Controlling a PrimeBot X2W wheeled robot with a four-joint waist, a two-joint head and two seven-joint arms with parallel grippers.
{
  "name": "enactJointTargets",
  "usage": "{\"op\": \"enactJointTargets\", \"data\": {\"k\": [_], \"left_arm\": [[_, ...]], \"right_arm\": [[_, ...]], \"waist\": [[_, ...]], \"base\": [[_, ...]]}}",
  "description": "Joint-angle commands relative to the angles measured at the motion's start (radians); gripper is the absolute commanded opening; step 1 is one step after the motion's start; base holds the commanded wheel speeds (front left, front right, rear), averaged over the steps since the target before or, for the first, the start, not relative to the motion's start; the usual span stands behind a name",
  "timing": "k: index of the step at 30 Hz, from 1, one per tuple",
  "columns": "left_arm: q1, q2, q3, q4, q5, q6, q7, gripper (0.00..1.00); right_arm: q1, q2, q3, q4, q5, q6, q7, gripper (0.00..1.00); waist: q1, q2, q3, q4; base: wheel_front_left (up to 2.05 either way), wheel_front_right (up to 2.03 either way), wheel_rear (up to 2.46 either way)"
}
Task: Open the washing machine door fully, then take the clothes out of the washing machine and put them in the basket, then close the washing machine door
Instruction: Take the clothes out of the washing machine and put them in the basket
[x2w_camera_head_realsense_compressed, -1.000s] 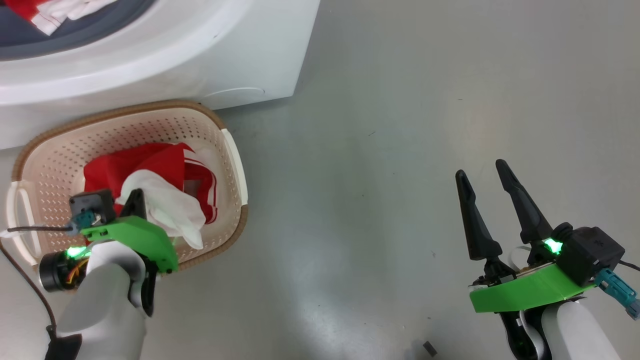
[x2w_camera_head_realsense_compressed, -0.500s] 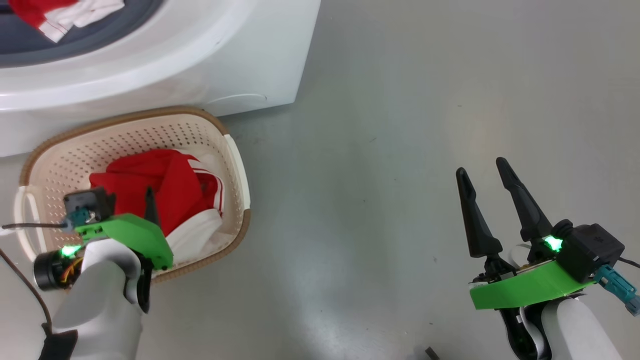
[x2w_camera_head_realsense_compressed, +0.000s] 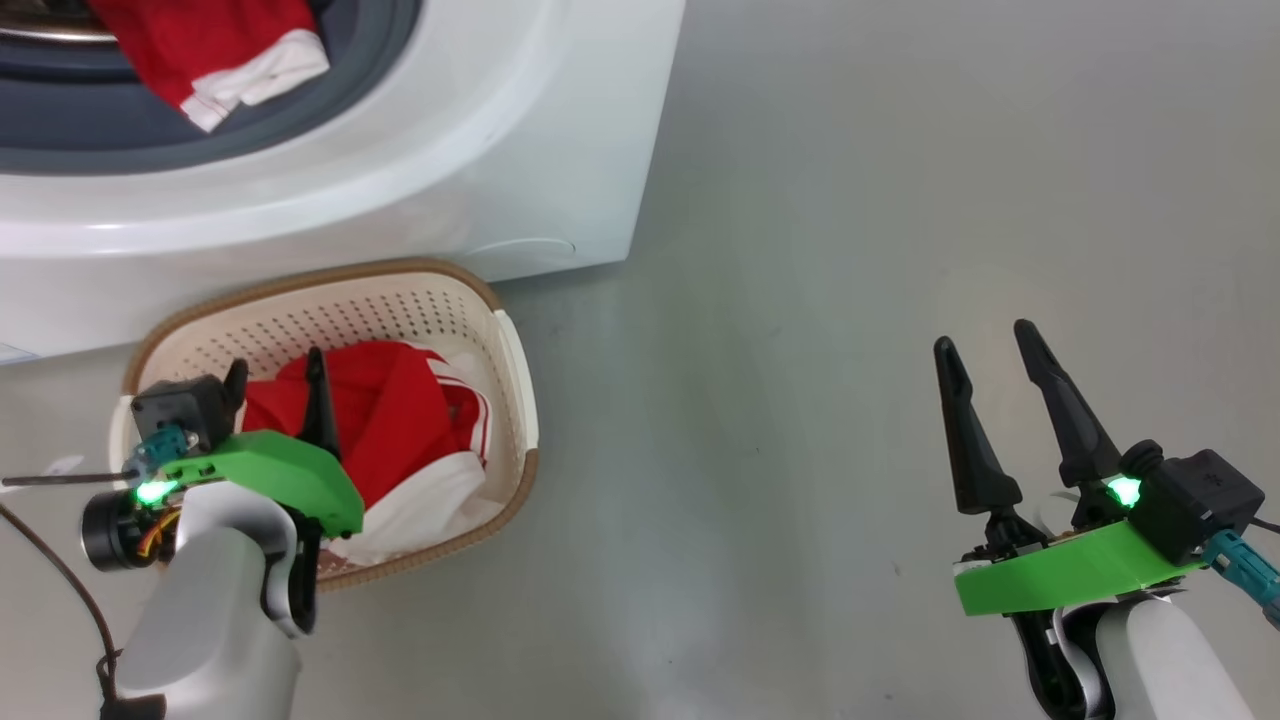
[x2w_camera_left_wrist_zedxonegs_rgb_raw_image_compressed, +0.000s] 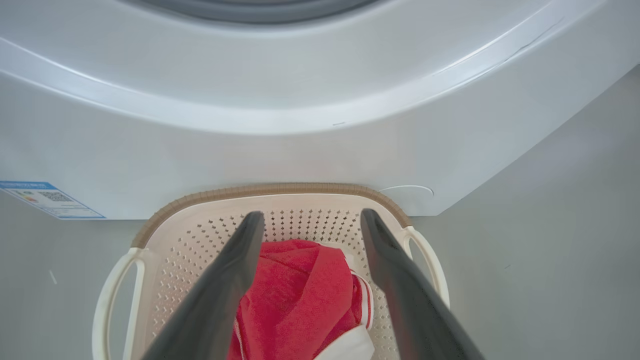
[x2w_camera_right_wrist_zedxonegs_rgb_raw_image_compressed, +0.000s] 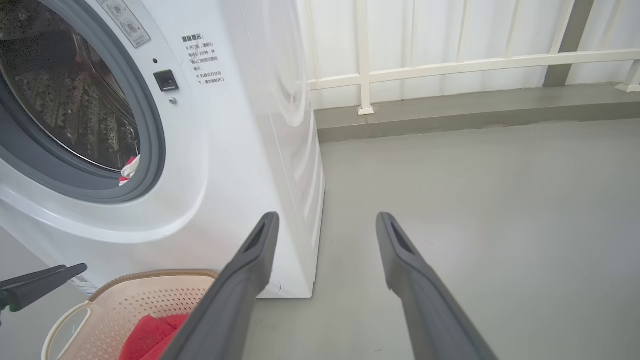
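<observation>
Closest in, at lower left of the head view: left hand (x2w_camera_head_realsense_compressed: 277, 365), two long dark fingers spread apart, gripping nothing, poised over a small cream-white perforated plastic basket (x2w_camera_head_realsense_compressed: 330, 281) with a brown woven-look rim. Inside that basket: soft red garments (x2w_camera_head_realsense_compressed: 400, 425) with white panels and white striped trim, lying between and beneath the spread fingers in the left wrist view; contact with them impossible to tell.

At lower right, well apart from basket and clothes: right hand (x2w_camera_head_realsense_compressed: 984, 337), fingers likewise parted and empty, over bare grey floor (x2w_camera_head_realsense_compressed: 800, 300).

Just behind the basket: big white boxy front-loading washing machine (x2w_camera_head_realsense_compressed: 540, 150). Low on its front, left of the basket in the left wrist view: small blue-edged label (x2w_camera_left_wrist_zedxonegs_rgb_raw_image_compressed: 50, 200) bearing a QR code, print too small to read.

Further in, draped over the grey rubber ring (x2w_camera_head_realsense_compressed: 370, 60): another red garment (x2w_camera_head_realsense_compressed: 215, 50) with a white cuff.

Beside the opening in the right wrist view: block of Chinese writing (x2w_camera_right_wrist_zedxonegs_rgb_raw_image_compressed: 202, 57), too fine to read, near a small black square latch (x2w_camera_right_wrist_zedxonegs_rgb_raw_image_compressed: 166, 80).

Farthest back: white railing (x2w_camera_right_wrist_zedxonegs_rgb_raw_image_compressed: 450, 67).
</observation>
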Motion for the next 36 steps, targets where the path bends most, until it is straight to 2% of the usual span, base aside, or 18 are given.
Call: {"op": "enactJointTargets", "data": {"k": [1, 21, 28, 36], "left_arm": [[0.032, 0.026, 0.032, -0.046, 0.014, -0.001, -0.012, 1.00], [0.326, -0.045, 0.129, -0.586, 0.107, -0.051, -0.012, 1.00], [0.395, -0.056, 0.129, -0.693, 0.128, -0.058, -0.012, 1.00], [0.462, -0.060, 0.123, -0.785, 0.140, -0.047, -0.012, 1.00]], "right_arm": [[0.021, -0.011, 0.017, -0.021, 0.005, 0.006, -0.006, 1.00], [0.076, -0.011, -0.024, -0.040, -0.046, 0.006, -0.006, 1.00], [0.095, -0.011, -0.032, -0.057, -0.061, 0.006, -0.006, 1.00], [0.120, -0.011, -0.048, -0.085, -0.084, 0.006, -0.006, 1.00]], "waist": [[0.0000, 0.0000, -0.029, 0.014], [0.0000, 0.0000, -0.183, 0.045], [0.0000, 0.0000, -0.223, 0.058], [0.0000, 0.0000, -0.266, 0.070]], "base": [[0.00, 0.00, 0.00], [0.00, 0.00, 0.00], [0.00, 0.00, 0.00], [0.00, 0.00, 0.00]]}}
